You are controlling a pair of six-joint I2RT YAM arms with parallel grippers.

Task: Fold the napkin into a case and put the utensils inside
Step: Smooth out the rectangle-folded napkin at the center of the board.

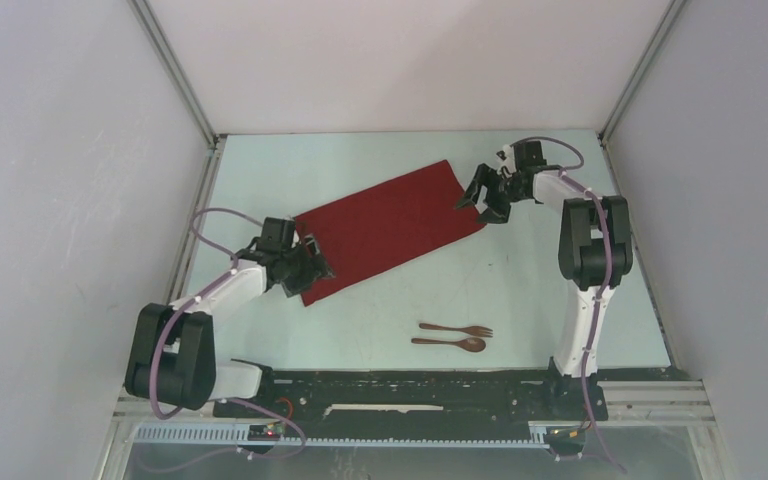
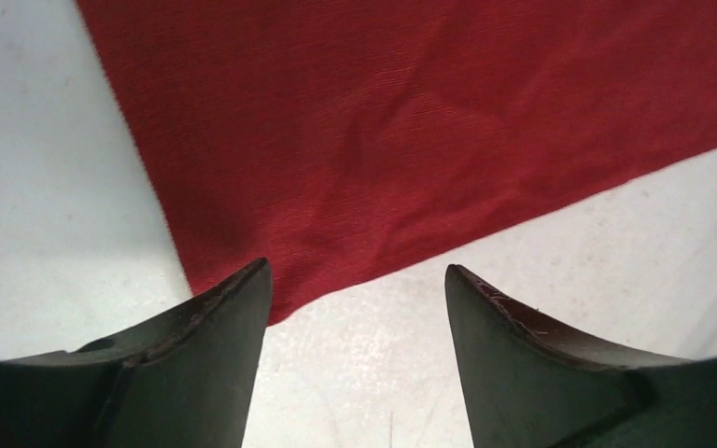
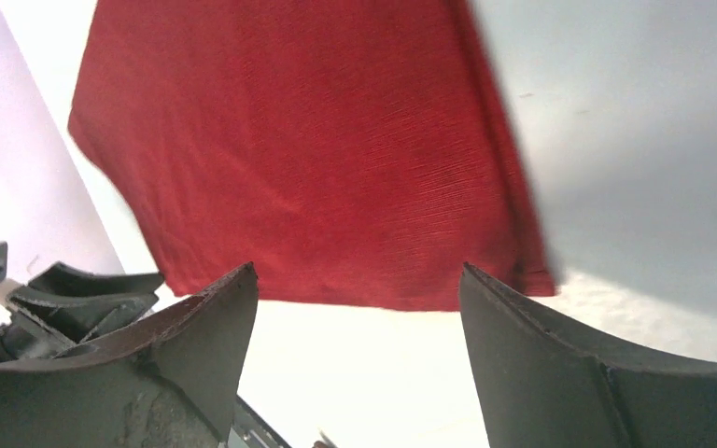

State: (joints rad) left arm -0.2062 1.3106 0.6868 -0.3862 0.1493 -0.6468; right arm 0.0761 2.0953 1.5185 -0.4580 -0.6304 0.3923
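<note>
Dark fingers of my left pincer [image 2: 355, 273] stand spread and empty at the near-left corner of the napkin [image 2: 411, 140]; my right pincer [image 3: 357, 273] gapes empty at its far-right end. It lies flat, a slanted strip on the table [image 1: 530, 280], fork [image 1: 457, 329] and spoon [image 1: 450, 344] side by side nearer my bases.

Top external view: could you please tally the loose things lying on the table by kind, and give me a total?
napkin, dark red: 1
fork, dark brown: 1
spoon, dark brown: 1
Total: 3
</note>
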